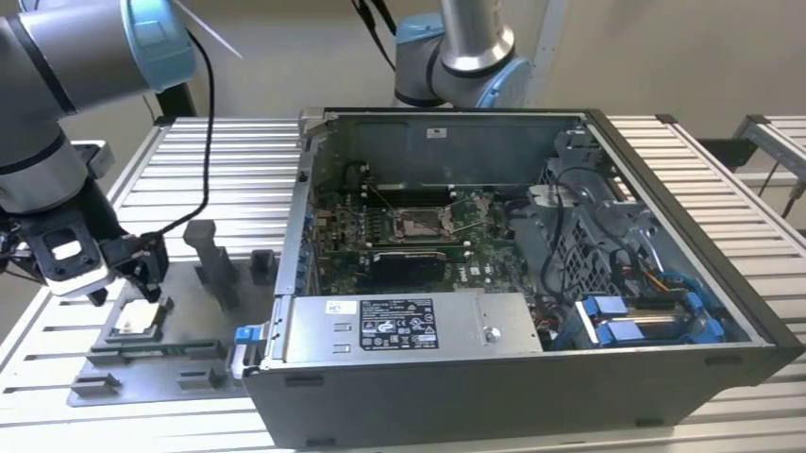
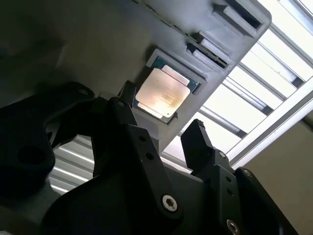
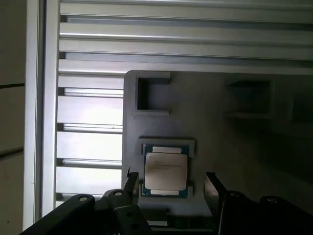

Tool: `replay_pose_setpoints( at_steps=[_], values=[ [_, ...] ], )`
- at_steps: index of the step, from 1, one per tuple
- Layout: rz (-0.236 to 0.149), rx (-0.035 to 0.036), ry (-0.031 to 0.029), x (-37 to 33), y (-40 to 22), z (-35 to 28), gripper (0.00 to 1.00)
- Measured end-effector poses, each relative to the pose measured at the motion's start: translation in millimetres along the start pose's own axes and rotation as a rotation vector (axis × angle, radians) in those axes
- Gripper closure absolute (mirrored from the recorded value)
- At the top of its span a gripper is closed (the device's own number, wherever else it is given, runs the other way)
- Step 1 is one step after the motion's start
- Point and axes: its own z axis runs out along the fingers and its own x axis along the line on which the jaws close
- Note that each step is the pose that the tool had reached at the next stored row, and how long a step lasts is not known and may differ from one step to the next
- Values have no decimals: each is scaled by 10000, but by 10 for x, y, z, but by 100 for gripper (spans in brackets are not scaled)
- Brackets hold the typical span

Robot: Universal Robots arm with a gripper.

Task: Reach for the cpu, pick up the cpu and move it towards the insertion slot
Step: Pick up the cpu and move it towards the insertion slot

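The cpu [image 1: 136, 319] lies flat in a pocket of the grey fixture plate [image 1: 176, 363], at the exterior view's left of the computer case. Both wrist views show its whitish-silver top [image 2: 163, 92] [image 3: 166, 169] on a green edge. My gripper [image 1: 126, 283] hangs just above it, open, with one black finger [image 3: 131, 180] on each side of the chip and nothing held [image 2: 164, 115]. The insertion slot [image 1: 422, 222] sits inside the case on the green board, its silvery frame around a dark centre.
The open computer case [image 1: 504, 377] fills the middle of the slatted table [image 1: 214, 160]. Upright grey fixture blocks [image 1: 214, 264] stand between the cpu and the case. A second robot arm [image 1: 454, 57] stands behind the case. Cables and blue drive parts [image 1: 643, 316] crowd the case's right side.
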Motion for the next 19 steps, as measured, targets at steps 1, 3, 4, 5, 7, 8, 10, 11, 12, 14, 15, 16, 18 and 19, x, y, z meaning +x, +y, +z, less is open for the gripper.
replay_pose_setpoints(
  at_steps=[1, 3, 4, 5, 7, 8, 10, 11, 12, 14, 15, 16, 18, 19],
  values=[
    [0, 0, 0, 0, -2, 19, 0],
    [-1, 0, -1, 0, -6, 56, 0],
    [-1, 0, 0, 0, -7, 73, 0],
    [-1, 0, 0, 0, -8, 91, 0],
    [-1, 0, 0, 2, -11, 126, 0],
    [-2, 0, 1, 4, -12, 144, 0],
    [-2, 0, -1, 13, -13, 181, 0],
    [-1, 0, 0, 17, -14, 198, 0],
    [-1, 0, 0, 21, -14, 216, 0],
    [-1, -1, 0, 25, -16, 252, 0],
    [-2, 0, 0, 26, -16, 268, 0],
    [-2, 0, 0, 27, -17, 283, 0],
    [-2, 0, 1, 29, -18, 299, 0],
    [-3, -2, 2, 30, -18, 303, 0]
  ],
)
